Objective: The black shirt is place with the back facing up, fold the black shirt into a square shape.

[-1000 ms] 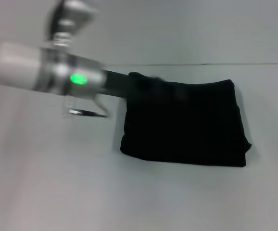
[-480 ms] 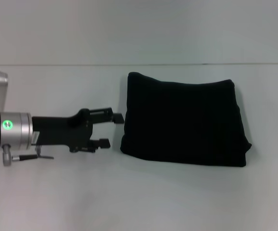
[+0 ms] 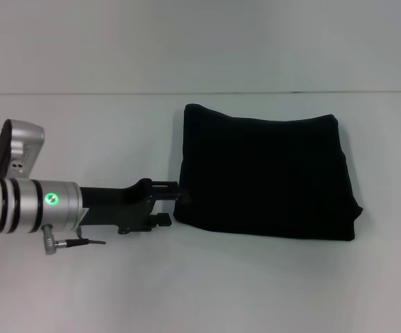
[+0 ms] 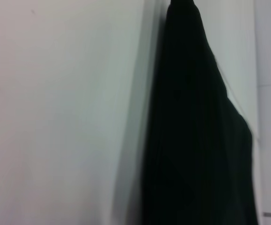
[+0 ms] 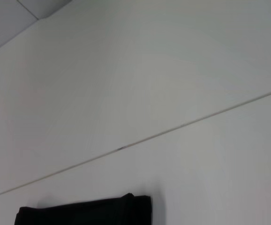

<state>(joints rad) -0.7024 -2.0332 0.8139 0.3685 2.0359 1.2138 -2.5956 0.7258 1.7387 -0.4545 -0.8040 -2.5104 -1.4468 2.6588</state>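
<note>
The black shirt (image 3: 266,173) lies folded into a rough square on the white table, right of centre in the head view. Its plain side faces up and no lettering shows. My left gripper (image 3: 173,203) reaches in low from the left and stands open, its fingertips right at the front part of the shirt's left edge. The upper finger (image 3: 167,186) touches or nearly touches the cloth. The left wrist view shows the shirt (image 4: 196,140) close up as a dark fold. One edge of the shirt (image 5: 86,213), with two corners, appears in the right wrist view. My right gripper is out of view.
The white table (image 3: 82,291) spreads around the shirt on all sides. A thin seam (image 3: 117,94) runs across behind the shirt, where two white table panels meet.
My left arm came down from above the shirt's far left corner to table level. It then moved right and forward until the open fingers reached the shirt's left edge. The shirt has not moved.
</note>
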